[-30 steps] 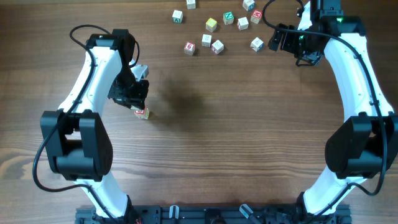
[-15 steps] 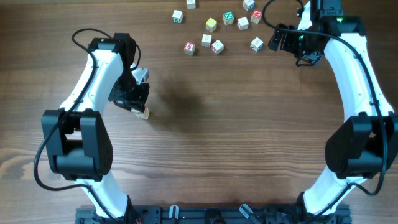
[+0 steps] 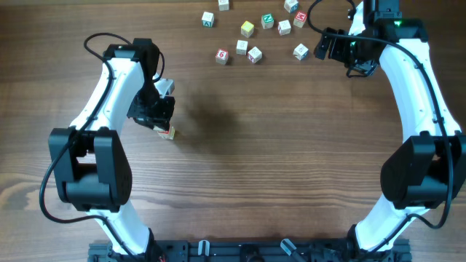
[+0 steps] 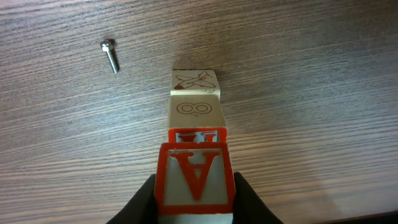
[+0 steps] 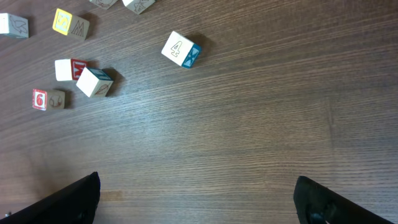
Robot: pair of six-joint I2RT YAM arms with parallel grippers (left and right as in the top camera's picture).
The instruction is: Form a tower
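The table (image 3: 262, 167) is dark brown wood with a fine, streaky grain. On its left side stands the tower (image 4: 194, 112), a slim column of small pale wooden cubes with crisp square edges. Looking down its side from the left wrist, the lowest cream face carries a line-drawn aeroplane and the one above it an outlined 8. The top cube (image 4: 198, 180) has a thick red frame around a red letter A. The left gripper (image 4: 196, 202) sits right over the tower. Its smooth black fingers (image 4: 144, 199) press against two opposite sides of the top cube, closed on it. A small shiny metal screw (image 4: 109, 55) lies on the wood off to one side of the tower's foot, not touching it.

The right gripper (image 5: 199, 205) hangs over the far right of the table, well apart from the tower, its jaws spread wide above bare wood. Loose cubes (image 3: 247, 29) lie scattered along the far edge near it. One of them, the number cube (image 5: 181, 50), shows a 4 beside a blue face.
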